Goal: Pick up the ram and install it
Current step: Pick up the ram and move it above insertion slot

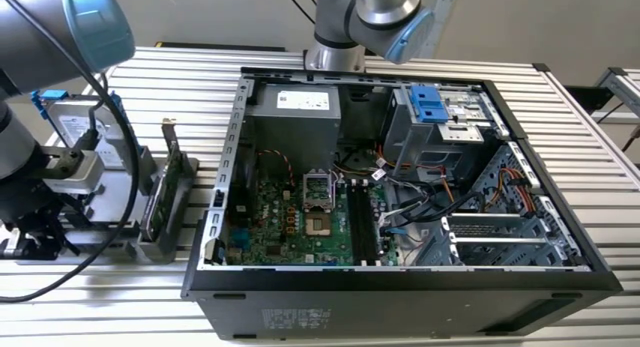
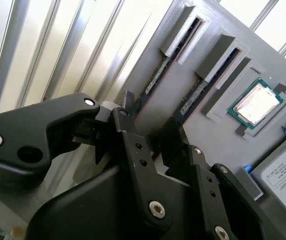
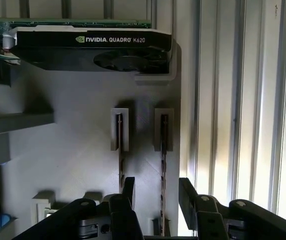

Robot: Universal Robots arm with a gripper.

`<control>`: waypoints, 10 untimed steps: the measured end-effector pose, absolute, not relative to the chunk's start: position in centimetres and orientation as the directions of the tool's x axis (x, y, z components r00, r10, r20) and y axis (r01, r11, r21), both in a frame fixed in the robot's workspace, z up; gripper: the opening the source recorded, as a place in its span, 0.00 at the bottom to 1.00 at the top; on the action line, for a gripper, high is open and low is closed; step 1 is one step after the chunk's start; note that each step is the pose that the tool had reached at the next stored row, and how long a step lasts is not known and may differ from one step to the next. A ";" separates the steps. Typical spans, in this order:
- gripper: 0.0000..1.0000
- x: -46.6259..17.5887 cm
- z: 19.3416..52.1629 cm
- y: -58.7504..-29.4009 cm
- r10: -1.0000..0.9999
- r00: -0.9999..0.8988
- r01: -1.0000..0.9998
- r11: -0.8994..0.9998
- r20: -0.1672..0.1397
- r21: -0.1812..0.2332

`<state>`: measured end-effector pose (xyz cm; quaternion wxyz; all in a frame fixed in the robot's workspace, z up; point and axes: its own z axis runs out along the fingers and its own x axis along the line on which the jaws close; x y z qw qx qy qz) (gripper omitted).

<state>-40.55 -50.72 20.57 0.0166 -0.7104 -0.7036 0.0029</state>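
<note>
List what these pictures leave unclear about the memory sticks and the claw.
1. Thin dark memory stick between the fingers of the black claw: edge-on in the first wrist view, so chips and label are unseen; the claw covers its near end.
2. Neighbouring stick: likewise edge-on, its seated part hidden inside the grey slotted holder.
3. Long black motherboard slots, exterior view: too small to judge the latches.

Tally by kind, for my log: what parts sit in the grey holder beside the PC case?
ram sticks: 2
graphics card: 1
processor: 1
hard drive: 1
Total: 5
</note>
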 end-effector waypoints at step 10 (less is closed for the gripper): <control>1.00 -40.6 20.0 -50.8 1.000 0.010 1.000 -0.009 0.019 -0.028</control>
